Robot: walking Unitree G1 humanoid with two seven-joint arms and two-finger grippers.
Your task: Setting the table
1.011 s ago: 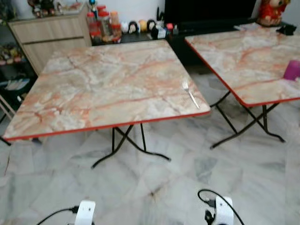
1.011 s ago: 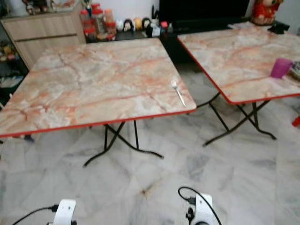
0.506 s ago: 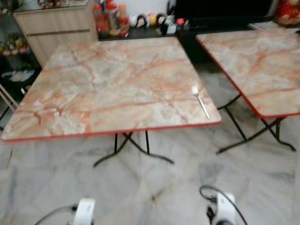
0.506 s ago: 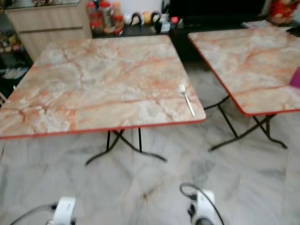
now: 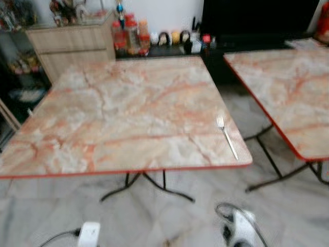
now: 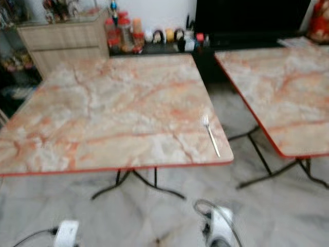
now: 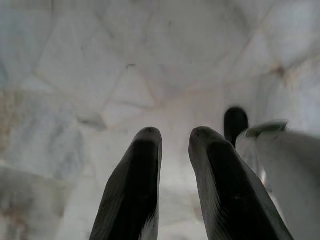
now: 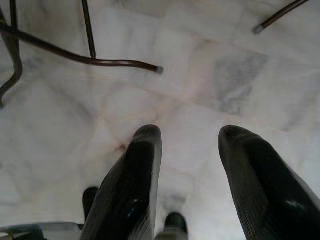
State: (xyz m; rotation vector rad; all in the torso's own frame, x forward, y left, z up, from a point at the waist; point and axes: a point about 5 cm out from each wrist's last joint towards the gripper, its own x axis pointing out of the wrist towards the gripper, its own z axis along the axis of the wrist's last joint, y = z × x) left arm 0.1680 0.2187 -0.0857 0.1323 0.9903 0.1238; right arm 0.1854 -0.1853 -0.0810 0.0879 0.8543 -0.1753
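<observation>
A folding table with a marble-patterned top and a red edge stands in front of me. A silver fork lies near its front right corner, tines pointing away from me. Both arms hang low by the bottom of the eye views, the left wrist and the right wrist. In the wrist views, my left gripper points down at the floor with a narrow gap between its fingers and nothing in it. My right gripper also hangs over the floor, fingers wider apart and empty.
A second table of the same kind stands to the right, with a floor gap between the two. Behind are a wooden cabinet, jars and bottles and a dark TV unit. Black crossed table legs rest on the marble floor.
The camera has moved closer to the near table, which looks larger. The right table's pink cup has slid out of the right edge. The fork has not moved.
</observation>
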